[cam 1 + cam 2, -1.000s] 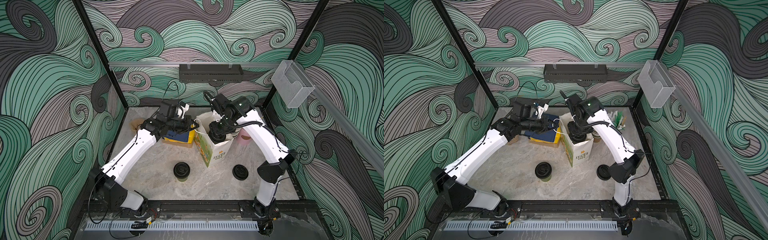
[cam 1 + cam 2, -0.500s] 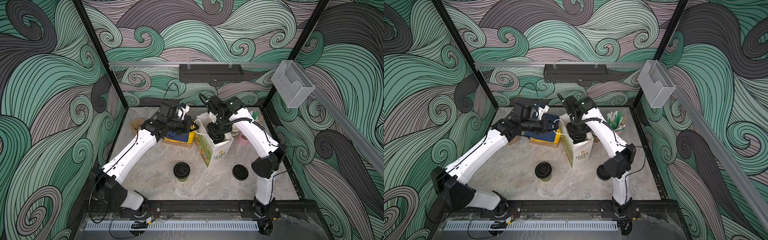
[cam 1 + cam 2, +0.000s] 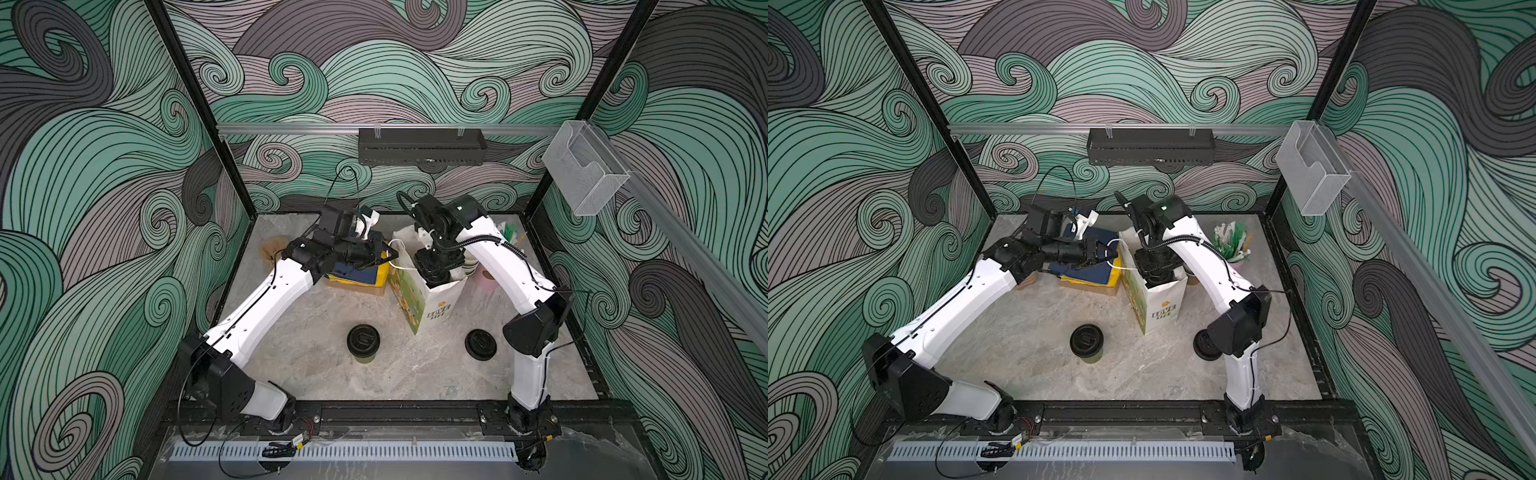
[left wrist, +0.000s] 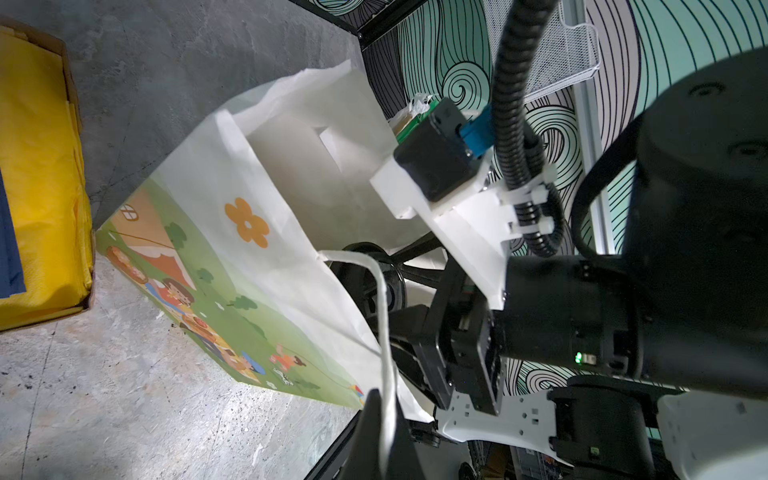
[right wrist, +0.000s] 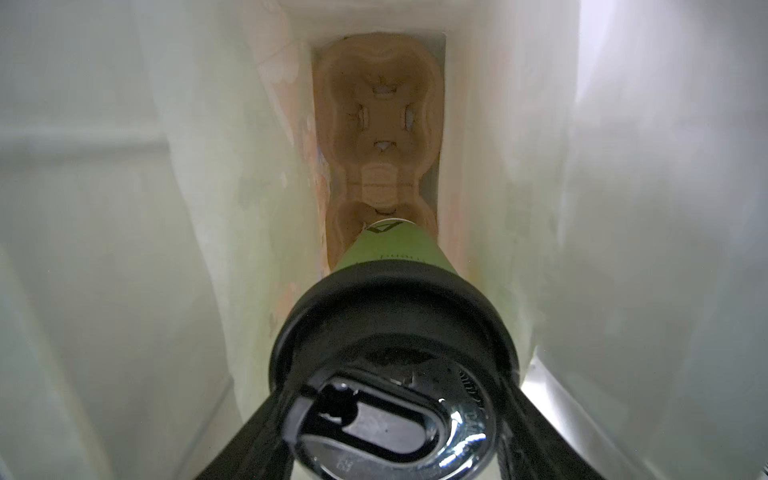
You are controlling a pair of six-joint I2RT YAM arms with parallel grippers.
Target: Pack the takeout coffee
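Observation:
A white paper bag stands open at mid-table. My right gripper reaches down into it, shut on a takeout coffee by its black lid. The cup hangs above a brown pulp cup carrier on the bag's floor. My left gripper is shut on the bag's white handle, holding it out to the left. A second takeout coffee stands upright on the table in front of the bag.
A loose black lid lies right of the bag. A cardboard box with yellow and blue packets sits left of the bag. Green-and-white sticks in a pink cup stand at the back right, lidless cups behind the bag.
The right arm's wrist and forearm have swung toward the back left over the bag, the cup staying in the bag's mouth. The left arm and the handle have not moved.

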